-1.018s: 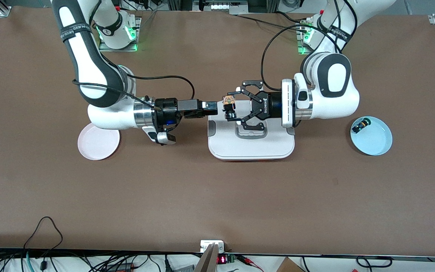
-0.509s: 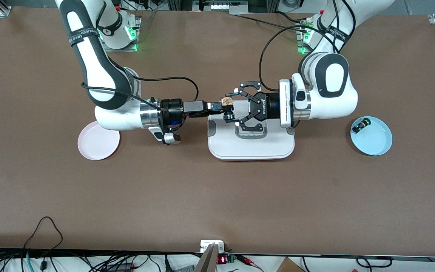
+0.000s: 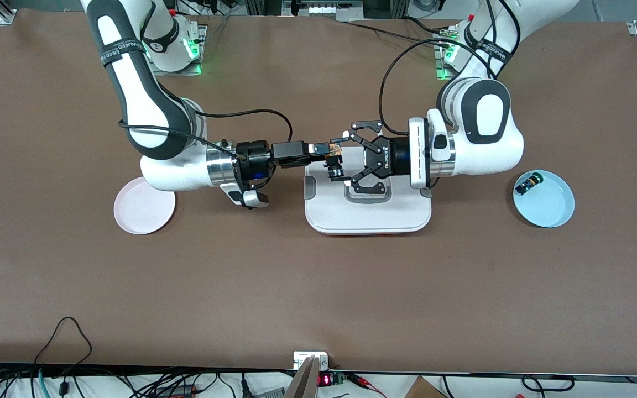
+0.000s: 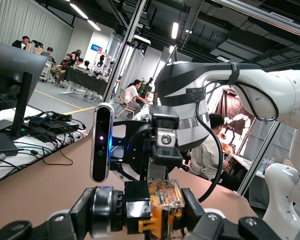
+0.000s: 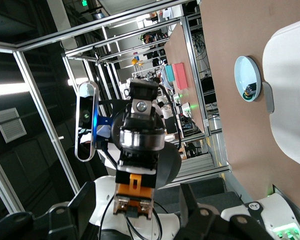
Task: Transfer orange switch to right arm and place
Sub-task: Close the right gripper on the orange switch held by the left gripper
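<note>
The orange switch (image 3: 334, 157) hangs in the air over the white tray's edge, held end to end in my left gripper (image 3: 344, 156), the black claw, which is shut on it. In the left wrist view the switch (image 4: 162, 205) fills the space between the pads (image 4: 195, 210). My right gripper (image 3: 327, 149), slim and black, meets it from the right arm's end. In the right wrist view its fingers (image 5: 82, 205) stand open on both sides of the switch's orange end (image 5: 135, 195), with gaps showing.
The white tray (image 3: 368, 215) lies mid-table under both grippers. A pink plate (image 3: 144, 213) lies toward the right arm's end. A light blue plate (image 3: 551, 207) toward the left arm's end holds the green-capped switch (image 3: 528, 182).
My right gripper has moved toward the left gripper, and its fingers now flank the switch's orange end. The left gripper has held still with the switch.
</note>
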`<state>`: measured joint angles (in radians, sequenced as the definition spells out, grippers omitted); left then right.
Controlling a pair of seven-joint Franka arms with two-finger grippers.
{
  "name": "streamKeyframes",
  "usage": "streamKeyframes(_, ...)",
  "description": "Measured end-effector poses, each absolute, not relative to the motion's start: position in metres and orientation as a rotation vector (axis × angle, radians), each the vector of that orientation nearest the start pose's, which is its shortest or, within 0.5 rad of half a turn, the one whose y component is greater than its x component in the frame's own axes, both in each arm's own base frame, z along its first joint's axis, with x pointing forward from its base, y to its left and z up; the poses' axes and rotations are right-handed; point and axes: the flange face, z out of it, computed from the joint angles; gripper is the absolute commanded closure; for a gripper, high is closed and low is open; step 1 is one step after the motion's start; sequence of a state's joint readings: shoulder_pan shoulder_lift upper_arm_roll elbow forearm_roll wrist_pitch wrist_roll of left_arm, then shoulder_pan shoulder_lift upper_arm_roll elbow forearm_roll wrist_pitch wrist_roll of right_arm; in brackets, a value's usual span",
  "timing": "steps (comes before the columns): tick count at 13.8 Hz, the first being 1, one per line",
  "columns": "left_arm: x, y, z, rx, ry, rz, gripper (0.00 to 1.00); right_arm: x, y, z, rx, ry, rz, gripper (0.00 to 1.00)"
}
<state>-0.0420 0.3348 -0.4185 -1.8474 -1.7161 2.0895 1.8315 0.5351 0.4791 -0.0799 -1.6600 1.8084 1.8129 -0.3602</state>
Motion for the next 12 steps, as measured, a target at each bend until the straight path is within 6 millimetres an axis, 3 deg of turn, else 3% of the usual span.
streamKeyframes(2,0.5734,-0.3131,0.4066,1.449,-0.911,0.952,1.00,0.5806,0.3837,0.3924,-1.546,0.047,0.260,0.77)
streamKeyframes(3,0.5734,-0.3130,0.4065,1.450,-0.911,0.952,1.00,0.5807,0.3838,0.3923,-1.544,0.034,0.245,0.81)
streamKeyframes(9,0.5752,-0.3127,0.4091,1.438,-0.940,0.985,0.99,0.5816,0.3835,0.3927,-1.528,0.020,0.218,0.86)
streamKeyframes(12,0.5753,-0.3128,0.4093,1.437,-0.941,0.987,0.77,0.5817,0.3834,0.3927,-1.528,0.016,0.213,0.87)
